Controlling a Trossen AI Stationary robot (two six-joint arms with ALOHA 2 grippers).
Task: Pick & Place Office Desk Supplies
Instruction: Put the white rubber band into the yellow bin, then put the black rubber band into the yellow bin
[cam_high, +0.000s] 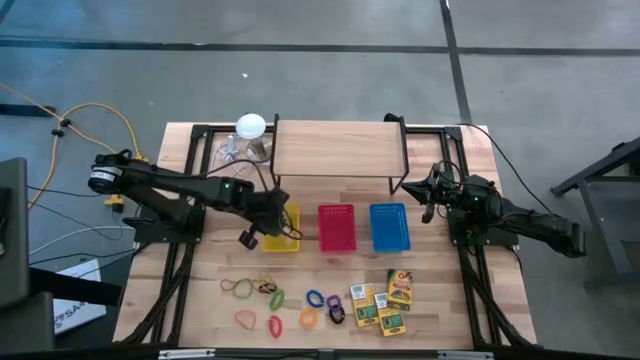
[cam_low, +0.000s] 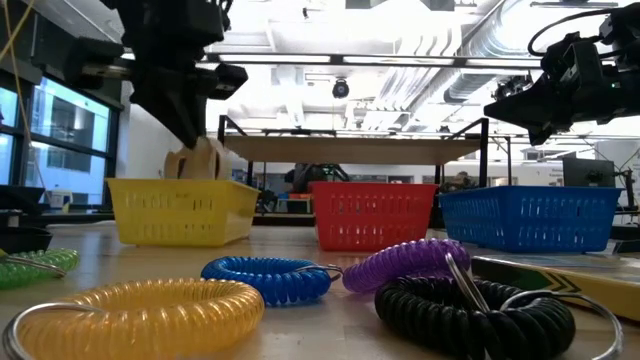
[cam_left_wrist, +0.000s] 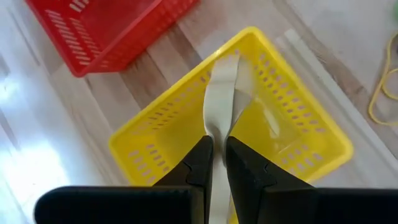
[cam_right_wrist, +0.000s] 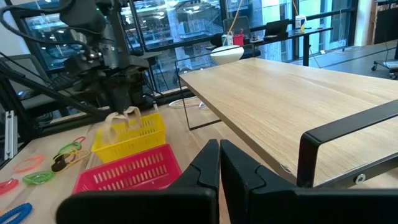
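Observation:
My left gripper (cam_left_wrist: 219, 146) hangs over the yellow basket (cam_left_wrist: 292, 112), shut on a wide beige band (cam_low: 197, 160). In the high view this gripper (cam_high: 268, 222) sits at the basket's left end. On the near part of the table lie thin rubber bands (cam_high: 240, 288), coiled rings (cam_high: 315, 300) and small yellow-and-green boxes (cam_high: 385, 300). The low view shows the yellow (cam_low: 150, 312), blue (cam_low: 265, 278), purple (cam_low: 405, 262) and black (cam_low: 470, 312) coils up close. My right gripper (cam_right_wrist: 219, 163) waits shut at the table's right, beside the shelf, touching nothing. My left gripper pinches the beige band (cam_left_wrist: 217, 121) between its two fingers, coming steeply from above. The band hangs as a slack loop (cam_right_wrist: 122, 117) below the fingertips, over the yellow basket's opening. Its lower end is about level with the basket's rim; whether it touches the basket, I cannot tell.
A red basket (cam_high: 336, 228) and a blue basket (cam_high: 389, 226) stand in a row to the right of the yellow one. Behind them is a wooden shelf on a black frame (cam_high: 338, 150). A white round-topped object (cam_high: 250, 126) sits at the far left.

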